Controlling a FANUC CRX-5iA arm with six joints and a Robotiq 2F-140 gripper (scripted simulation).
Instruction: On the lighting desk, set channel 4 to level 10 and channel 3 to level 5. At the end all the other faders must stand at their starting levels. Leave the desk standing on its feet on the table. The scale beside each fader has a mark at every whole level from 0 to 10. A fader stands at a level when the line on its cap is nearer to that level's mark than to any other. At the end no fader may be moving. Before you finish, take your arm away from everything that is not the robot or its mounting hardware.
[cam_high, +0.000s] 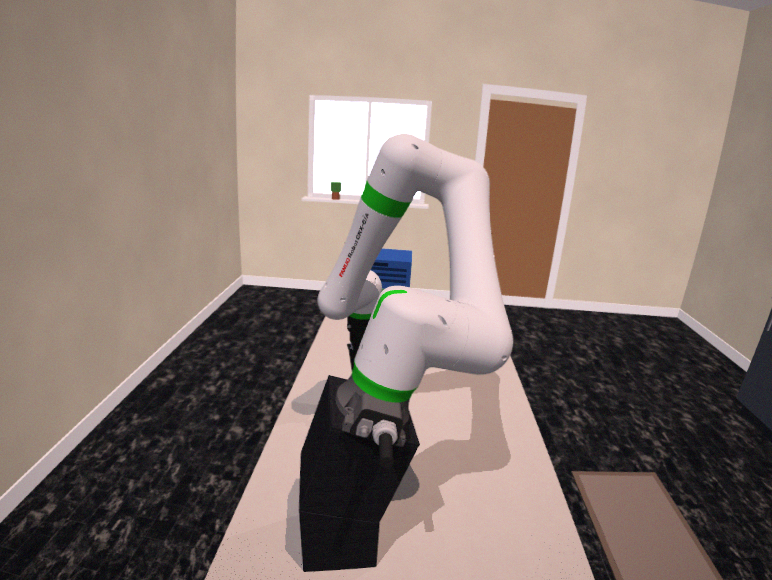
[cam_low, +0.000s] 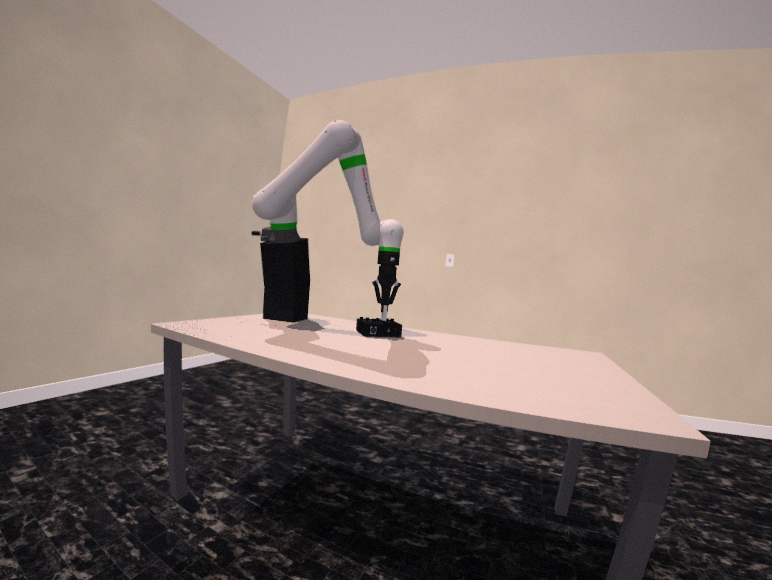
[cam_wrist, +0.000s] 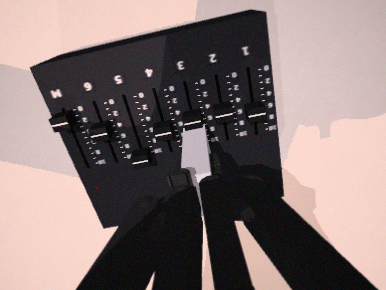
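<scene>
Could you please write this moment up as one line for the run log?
hand: shut, empty | position: tips at channel 3 fader cap | lighting desk: upright on table

Plain domestic-style room: beige walls (cam_high: 124, 155), white skirting, dark mottled floor (cam_high: 156, 405), window (cam_high: 369, 146), brown door (cam_high: 527, 196). Long table (cam_low: 499, 386) carries arm (cam_low: 361, 187) on black pedestal (cam_low: 285, 280).

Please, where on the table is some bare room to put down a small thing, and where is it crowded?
Bare room: the long stretch of the table from the lighting desk out to the far corner, and the strip along the near edge in the exterior view. Crowded: the end where the black pedestal stands, and the spot where the shut claw points down at the desk.
</scene>
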